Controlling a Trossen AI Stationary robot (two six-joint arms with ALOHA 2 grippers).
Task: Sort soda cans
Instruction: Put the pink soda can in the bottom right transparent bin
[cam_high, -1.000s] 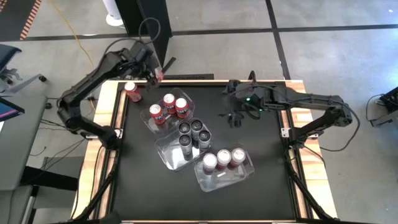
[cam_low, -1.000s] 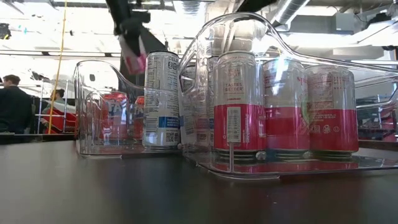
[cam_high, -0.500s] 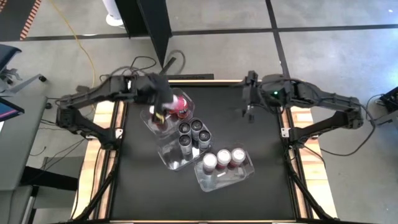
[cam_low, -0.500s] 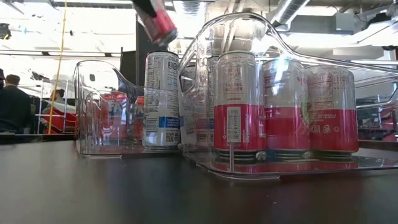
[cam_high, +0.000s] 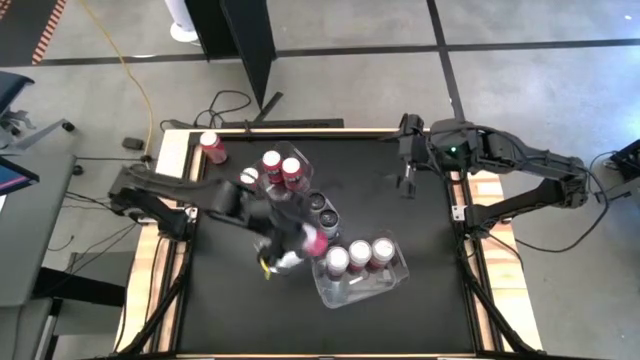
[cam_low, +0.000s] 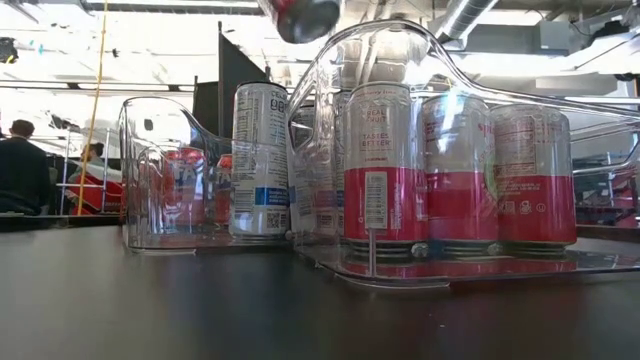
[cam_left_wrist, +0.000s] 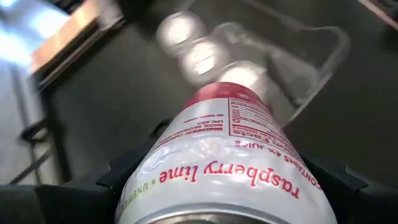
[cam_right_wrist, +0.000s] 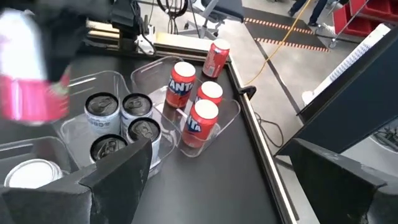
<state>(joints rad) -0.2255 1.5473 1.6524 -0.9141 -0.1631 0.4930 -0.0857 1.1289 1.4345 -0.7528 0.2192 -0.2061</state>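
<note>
My left gripper (cam_high: 303, 240) is shut on a white soda can with a red band (cam_left_wrist: 236, 155), in the air over the middle clear tub (cam_high: 268, 245) of dark cans (cam_high: 320, 205). In the low view that can (cam_low: 305, 14) shows blurred at the top. The far tub holds red cans (cam_high: 281, 167). The near tub holds white and red cans (cam_high: 359, 252), standing upright. One red can (cam_high: 210, 146) stands alone at the table's far left corner. My right gripper (cam_high: 408, 182) hangs open and holds nothing over the table's far right. My left gripper pinches the can's side wall (cam_left_wrist: 155, 163) between its two fingers (cam_left_wrist: 127, 180), one on each side of the body. The can lies roughly along the fingers, tilted, its red end pointing away and down. It is lifted clear of the tubs and table.
The three clear tubs lie in a slanting row from far left to near middle. Bare black table top (cam_high: 420, 260) lies to the right and along the near edge. A person (cam_low: 20, 175) stands in the room beyond.
My left gripper has swung with the can from the table's far left corner toward the near right, across the tub of red cans to above the middle tub, rolling as it went. My right gripper has drawn back toward the far right and risen a little.
</note>
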